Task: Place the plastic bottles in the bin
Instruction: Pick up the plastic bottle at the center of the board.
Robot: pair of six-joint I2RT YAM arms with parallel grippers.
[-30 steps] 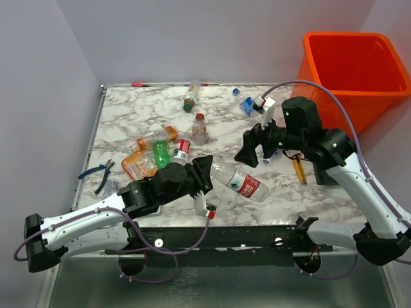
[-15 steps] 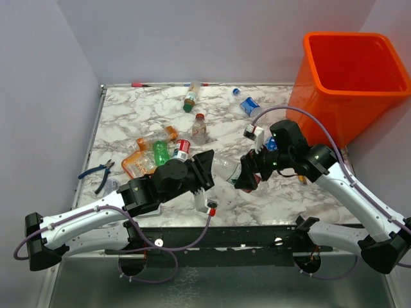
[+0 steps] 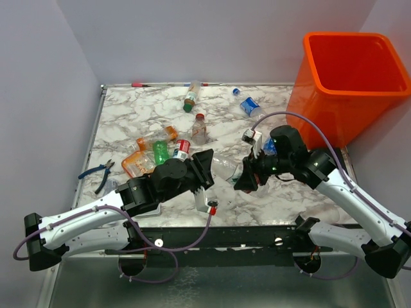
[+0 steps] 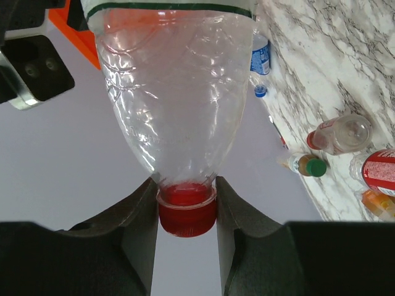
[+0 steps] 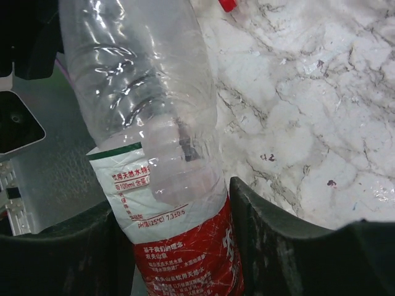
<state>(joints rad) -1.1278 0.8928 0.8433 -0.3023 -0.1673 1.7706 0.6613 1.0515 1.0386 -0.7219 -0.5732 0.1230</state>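
The left gripper (image 4: 186, 200) has its fingers (image 4: 133, 228) almost together, pinching the red cap (image 4: 187, 217) of a clear bottle (image 4: 179, 92). The right gripper (image 5: 179, 206) is partly open, its fingers (image 5: 265, 240) pressed against both sides of that bottle's red label. In the top view the bottle bridges the two grippers at centre frame, over the marble table (image 3: 128, 109). The orange bin (image 3: 321, 109) stands at upper right.

The marble-patterned bench (image 3: 128, 122) carries scattered bottles; a cluster of orange, green and red-labelled bottles (image 3: 154, 156) lies at the left, with blue-handled pliers (image 3: 99, 172) beside it at the left edge; a clear bottle (image 3: 199, 130) sits near the middle; toward the far edge lie two more: a green-capped bottle (image 3: 190, 98) and a blue-labelled bottle (image 3: 250, 107).
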